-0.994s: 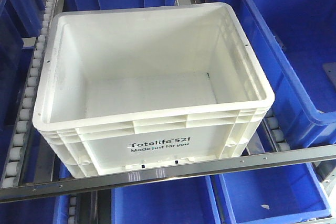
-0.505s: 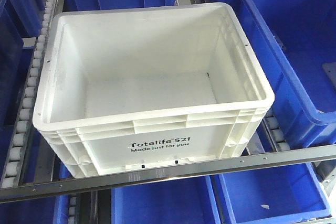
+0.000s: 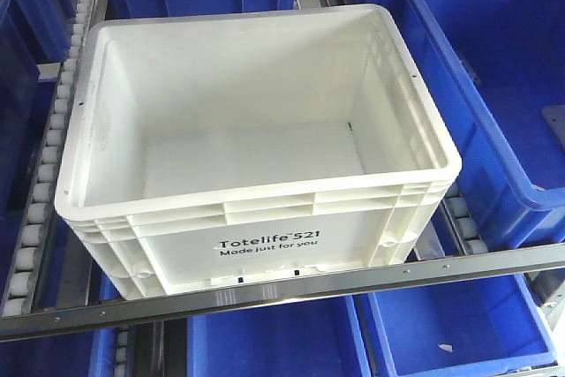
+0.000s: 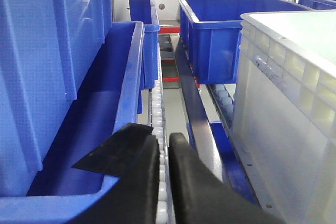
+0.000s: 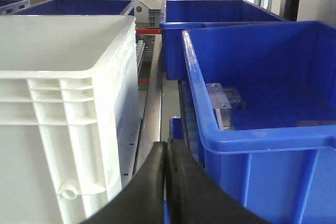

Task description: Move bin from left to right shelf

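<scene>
Your white bin (image 3: 256, 147) sits empty on the roller track (image 3: 35, 209), its front wall against the metal rail (image 3: 291, 290), with blue bins (image 3: 494, 94) on every side. Your left pincer (image 4: 163, 145) is closed on nothing, low over the rollers between a blue bin and the white bin's side. Your right pincer (image 5: 167, 153) is likewise closed and empty, in the gap between the white bin and the blue bin beside it.
</scene>
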Robot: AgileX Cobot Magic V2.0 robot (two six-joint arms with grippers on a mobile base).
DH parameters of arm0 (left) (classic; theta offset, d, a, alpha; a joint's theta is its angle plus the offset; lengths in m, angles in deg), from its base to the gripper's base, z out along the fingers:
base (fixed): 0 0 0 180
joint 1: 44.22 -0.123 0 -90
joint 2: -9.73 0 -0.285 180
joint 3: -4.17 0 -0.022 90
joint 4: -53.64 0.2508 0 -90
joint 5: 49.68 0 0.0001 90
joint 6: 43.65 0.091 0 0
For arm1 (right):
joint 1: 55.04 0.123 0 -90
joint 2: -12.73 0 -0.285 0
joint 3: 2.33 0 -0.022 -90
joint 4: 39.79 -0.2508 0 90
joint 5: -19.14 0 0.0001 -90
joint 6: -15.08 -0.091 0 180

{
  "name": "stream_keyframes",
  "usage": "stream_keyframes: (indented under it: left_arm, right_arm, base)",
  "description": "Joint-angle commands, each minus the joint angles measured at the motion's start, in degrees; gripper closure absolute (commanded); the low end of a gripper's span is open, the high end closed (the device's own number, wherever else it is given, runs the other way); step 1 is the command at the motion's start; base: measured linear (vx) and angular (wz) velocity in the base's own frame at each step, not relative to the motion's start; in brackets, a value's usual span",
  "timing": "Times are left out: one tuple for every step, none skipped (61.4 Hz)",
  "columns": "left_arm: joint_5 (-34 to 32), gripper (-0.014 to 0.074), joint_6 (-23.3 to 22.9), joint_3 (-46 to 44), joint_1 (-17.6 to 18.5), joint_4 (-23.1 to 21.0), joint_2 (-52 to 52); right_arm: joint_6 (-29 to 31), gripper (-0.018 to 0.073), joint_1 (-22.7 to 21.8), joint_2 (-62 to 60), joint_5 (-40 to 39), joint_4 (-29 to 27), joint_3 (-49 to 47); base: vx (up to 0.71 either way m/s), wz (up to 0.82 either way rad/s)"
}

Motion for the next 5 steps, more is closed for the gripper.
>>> stream_keyframes:
  left_arm:
    - [-4.4, 0.0558, -0.2, -1.2, -0.1, -0.5, 0.6]
    - [-4.4, 0.0558, -0.2, -1.2, -0.1, -0.5, 0.6]
    - [-4.4, 0.0558, -0.2, -1.2, -0.1, -0.5, 0.6]
    - [-4.4, 0.0558, -0.2, -1.2, -0.1, -0.5, 0.6]
    - [-4.4, 0.0558, -0.2, -1.2, -0.1, -0.5, 0.6]
  right_arm:
    - [0.1, 0.0568, 0.0, -0.7, -4.1, 0.5, 0.6]
    - [0.1, 0.0568, 0.0, -0.7, -4.1, 0.5, 0.6]
    - [0.1, 0.0568, 0.0, -0.7, -4.1, 0.5, 0.6]
    - [0.1, 0.0568, 0.0, -0.7, -4.1, 0.5, 0.6]
    - [0.1, 0.0568, 0.0, -0.7, -4.1, 0.5, 0.6]
  base:
    - [0.0, 0.0]
    - [0.0, 0.0]
    - [0.0, 0.0]
    - [0.0, 0.0]
    - [0.0, 0.0]
